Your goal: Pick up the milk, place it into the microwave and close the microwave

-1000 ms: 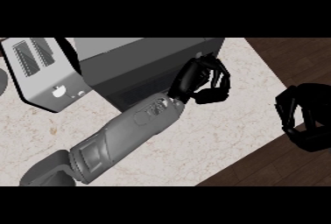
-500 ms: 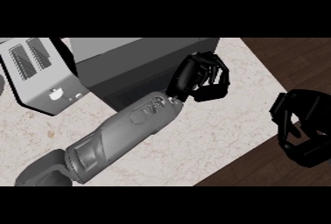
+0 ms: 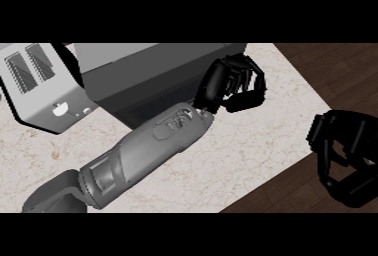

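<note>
My left forearm (image 3: 148,150) runs from the lower left up across the counter. The left hand (image 3: 230,82) is at the right front corner of the grey microwave (image 3: 140,75), fingers curled against its edge, with nothing visible inside them. Whether the microwave's door is open or closed cannot be told from this angle. No milk shows anywhere in the view. My right hand (image 3: 345,155) hangs at the far right, past the counter's edge and over the dark wooden floor, with relaxed fingers and nothing in them.
A silver toaster (image 3: 37,85) stands at the left, next to the microwave. The pale stone counter (image 3: 251,145) ends in a slanted edge at the right, with dark floor (image 3: 332,70) beyond it.
The left hand has crept a little farther up along the microwave's right corner. The right hand has slid lower in the view.
</note>
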